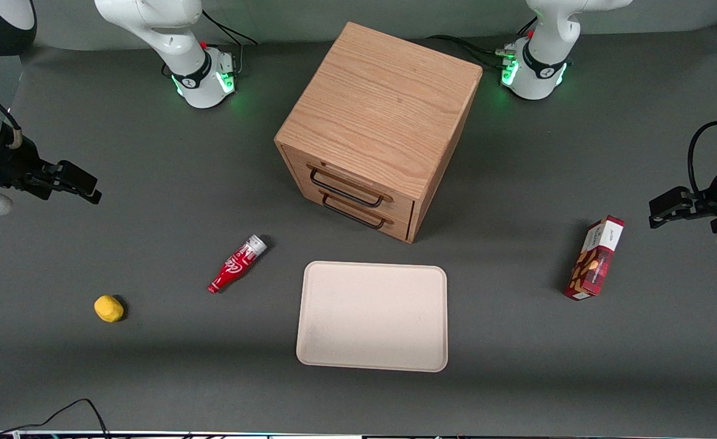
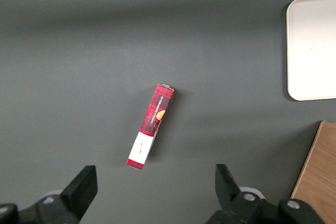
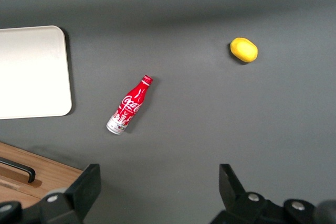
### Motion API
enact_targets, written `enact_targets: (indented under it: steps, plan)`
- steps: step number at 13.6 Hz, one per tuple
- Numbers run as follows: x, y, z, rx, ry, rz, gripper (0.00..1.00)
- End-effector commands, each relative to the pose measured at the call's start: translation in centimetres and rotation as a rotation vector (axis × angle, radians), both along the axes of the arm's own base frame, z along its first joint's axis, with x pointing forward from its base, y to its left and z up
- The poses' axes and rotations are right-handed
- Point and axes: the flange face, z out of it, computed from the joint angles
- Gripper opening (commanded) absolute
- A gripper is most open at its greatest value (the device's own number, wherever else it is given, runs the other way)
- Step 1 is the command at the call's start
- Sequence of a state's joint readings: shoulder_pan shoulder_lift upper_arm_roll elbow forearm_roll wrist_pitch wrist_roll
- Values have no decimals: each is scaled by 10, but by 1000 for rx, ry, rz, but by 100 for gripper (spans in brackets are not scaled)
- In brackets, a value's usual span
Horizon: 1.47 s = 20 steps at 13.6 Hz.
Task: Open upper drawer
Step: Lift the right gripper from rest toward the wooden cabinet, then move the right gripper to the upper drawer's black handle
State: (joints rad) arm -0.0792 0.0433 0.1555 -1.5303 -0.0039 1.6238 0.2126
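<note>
The wooden box cabinet [image 1: 378, 116] stands mid-table with two light oak drawers facing the front camera at an angle. The upper drawer [image 1: 358, 183] is shut, with its thin black wire handle [image 1: 346, 188] just above the lower drawer's handle [image 1: 355, 213]. My right gripper [image 1: 75, 183] hangs high at the working arm's end of the table, well away from the cabinet. It is open and empty, with bare table between its fingers [image 3: 84, 190]. A corner of the cabinet and one drawer handle [image 3: 18, 169] show in the right wrist view.
A red cola bottle [image 1: 236, 263] lies between the gripper and the cabinet, also in the right wrist view [image 3: 129, 105]. A yellow lemon [image 1: 108, 308] lies nearer the camera. A beige tray [image 1: 372, 316] lies in front of the drawers. A red snack box [image 1: 595, 258] stands toward the parked arm's end.
</note>
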Motion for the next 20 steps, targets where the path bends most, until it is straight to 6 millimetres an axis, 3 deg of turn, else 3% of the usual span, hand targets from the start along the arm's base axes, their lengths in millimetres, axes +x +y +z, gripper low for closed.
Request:
enact_targets:
  steps: [1,3,5,8,12,16,18,20]
  plan:
    - [1,3,3,12,14,21,100]
    - [1,6,8,11,20,29,100]
    - [4,29,10,12,47,75,100]
    - [6,82,8,13,85,246,100]
    - [3,141,-3,22,86,756,100]
    - [-4,236,-15,32,62,974,100]
    - [-5,272,-28,40,40,1061,100]
    - [-1,293,-42,57,10,1133,100]
